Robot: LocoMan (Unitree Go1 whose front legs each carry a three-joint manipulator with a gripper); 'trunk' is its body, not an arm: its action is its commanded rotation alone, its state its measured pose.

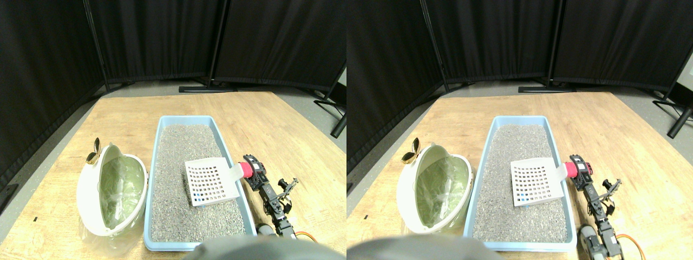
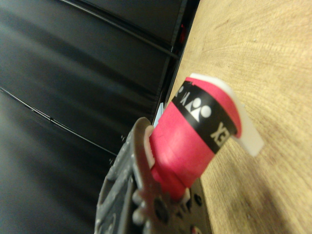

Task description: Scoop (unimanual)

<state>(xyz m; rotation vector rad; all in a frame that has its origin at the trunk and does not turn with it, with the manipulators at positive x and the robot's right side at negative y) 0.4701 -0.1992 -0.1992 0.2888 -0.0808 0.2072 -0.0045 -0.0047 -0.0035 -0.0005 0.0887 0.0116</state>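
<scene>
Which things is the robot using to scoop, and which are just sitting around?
For the job:
- white slotted scoop with a pink wrapped handle
- blue litter tray of grey litter
- white lined bin
- right gripper

Just lying about:
- gold clip at the bin's rim
- black curtains
- wooden tabletop
</scene>
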